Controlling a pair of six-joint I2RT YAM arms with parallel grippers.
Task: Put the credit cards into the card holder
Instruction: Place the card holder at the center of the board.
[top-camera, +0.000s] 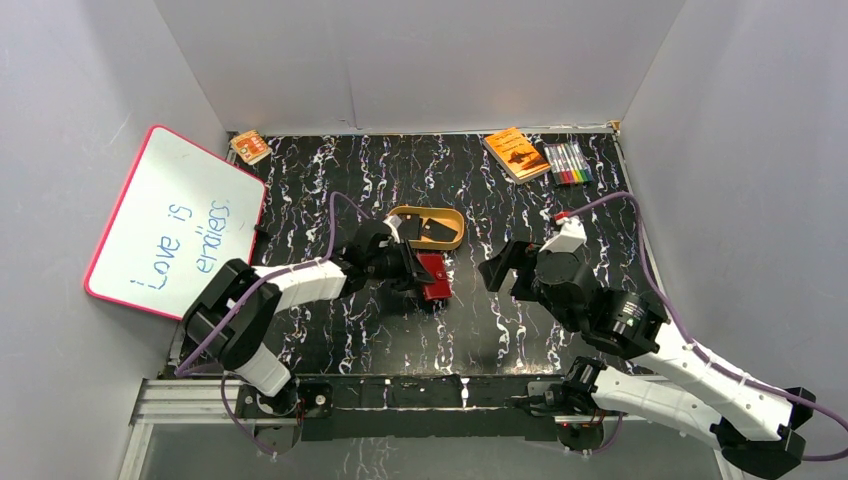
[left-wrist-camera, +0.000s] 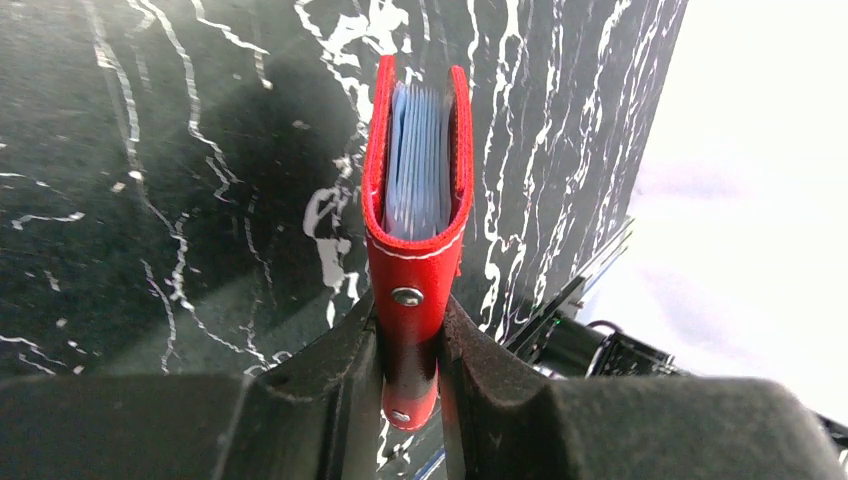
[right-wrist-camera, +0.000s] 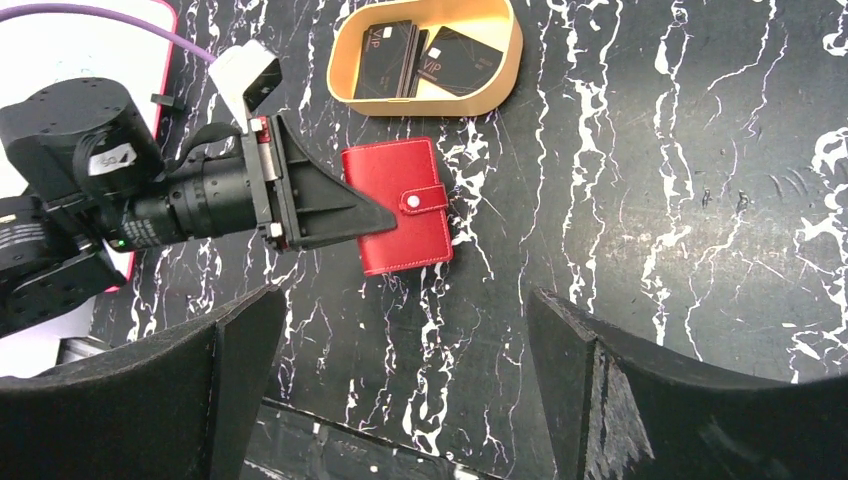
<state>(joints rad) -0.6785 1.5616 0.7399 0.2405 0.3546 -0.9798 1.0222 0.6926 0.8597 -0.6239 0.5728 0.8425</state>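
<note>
The card holder (top-camera: 434, 278), a red snap-tab wallet, is held just above the black marbled table just in front of the tan oval dish (top-camera: 400, 211). My left gripper (top-camera: 416, 270) is shut on its left end. In the left wrist view the card holder (left-wrist-camera: 412, 270) sits edge-on between my fingers (left-wrist-camera: 330, 380), its grey-blue pockets showing at the far end. The credit cards (right-wrist-camera: 385, 60), black, lie inside the dish (right-wrist-camera: 430, 104); in the top view they show as a dark patch (top-camera: 432, 232). My right gripper (right-wrist-camera: 400, 370) hangs open and empty, to the right of the card holder (right-wrist-camera: 405, 235).
A whiteboard (top-camera: 175, 225) leans at the left wall. An orange booklet (top-camera: 516, 153) and a pack of markers (top-camera: 567, 162) lie at the back right, and a small orange item (top-camera: 250, 146) sits at the back left. Grey walls close in three sides.
</note>
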